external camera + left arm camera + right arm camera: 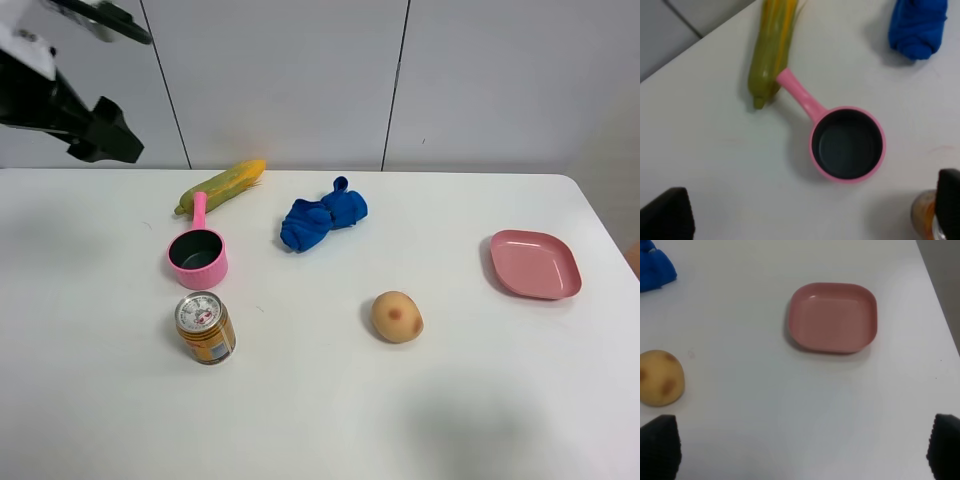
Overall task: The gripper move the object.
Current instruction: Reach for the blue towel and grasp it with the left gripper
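White table [320,420] seen from the high view, with the pink saucepan [198,255] as reference. Corn cob [222,185]: just behind it, at the handle tip. Tin can [205,328]: just in front, upright. Blue cloth [322,216]: right, slightly behind. Potato [397,317]: farther right, nearer the front. Pink plate [535,264]: far right.

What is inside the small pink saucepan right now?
Nothing: the pink saucepan shows only its bare dark floor from above. Whatever lies under it on the table is covered.
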You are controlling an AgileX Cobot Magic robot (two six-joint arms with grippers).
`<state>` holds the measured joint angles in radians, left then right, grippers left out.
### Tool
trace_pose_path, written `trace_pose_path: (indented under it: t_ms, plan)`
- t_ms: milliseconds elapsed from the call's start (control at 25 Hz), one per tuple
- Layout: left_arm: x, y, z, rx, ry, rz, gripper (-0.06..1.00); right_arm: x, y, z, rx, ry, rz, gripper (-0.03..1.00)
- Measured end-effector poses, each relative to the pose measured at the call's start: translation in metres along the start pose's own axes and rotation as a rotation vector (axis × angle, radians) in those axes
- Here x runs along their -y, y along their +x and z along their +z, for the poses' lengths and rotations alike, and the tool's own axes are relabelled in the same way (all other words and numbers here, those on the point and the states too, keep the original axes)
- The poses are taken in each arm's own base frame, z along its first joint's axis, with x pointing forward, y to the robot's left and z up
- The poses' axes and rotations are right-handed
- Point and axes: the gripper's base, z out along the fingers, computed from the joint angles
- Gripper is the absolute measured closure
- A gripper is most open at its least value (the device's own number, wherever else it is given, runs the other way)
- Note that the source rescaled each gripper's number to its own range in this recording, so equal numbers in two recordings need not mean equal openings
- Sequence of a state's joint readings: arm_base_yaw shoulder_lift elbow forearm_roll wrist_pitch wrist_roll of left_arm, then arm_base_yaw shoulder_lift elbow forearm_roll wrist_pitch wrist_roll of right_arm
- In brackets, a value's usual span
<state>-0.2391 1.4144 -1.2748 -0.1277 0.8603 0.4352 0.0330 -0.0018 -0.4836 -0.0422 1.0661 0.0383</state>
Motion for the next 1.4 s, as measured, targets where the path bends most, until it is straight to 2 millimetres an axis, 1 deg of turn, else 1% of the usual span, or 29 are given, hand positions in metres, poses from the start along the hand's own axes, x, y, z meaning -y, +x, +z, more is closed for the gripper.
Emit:
trace_pose_path:
  t_ms: [80,200,360,520,640,760,840,1240,1400]
  plan:
    - [0.003,-0.011,0.02,-0.013,0.009,0.038,-0.02,0.0,0.0,0.0,0.0,0.0,0.0,-0.03]
    - [0.008,-0.023,0.055,-0.05,0.029,0.073,-0.02,0.0,0.0,0.0,0.0,0.0,0.0,-0.03]
    - [0.016,-0.04,0.092,-0.073,0.06,0.105,-0.02,0.0,0.0,0.0,0.0,0.0,0.0,-0.03]
    - [0.018,-0.05,0.131,-0.103,0.079,0.112,-0.02,0.0,0.0,0.0,0.0,0.0,0.0,-0.03]
    - [0.017,-0.052,0.16,-0.132,0.088,0.111,-0.02,0.0,0.0,0.0,0.0,0.0,0.0,-0.03]
    - [0.022,-0.053,0.181,-0.153,0.102,0.121,-0.02,0.0,0.0,0.0,0.0,0.0,0.0,-0.03]
    - [0.027,-0.056,0.192,-0.154,0.109,0.131,-0.02,0.0,0.0,0.0,0.0,0.0,0.0,-0.03]
    - [0.071,-0.077,0.237,-0.125,0.171,0.191,-0.02,0.0,0.0,0.0,0.0,0.0,0.0,-0.03]
    - [0.08,-0.073,0.256,-0.136,0.194,0.184,-0.02,0.0,0.0,0.0,0.0,0.003,-0.002,-0.03]
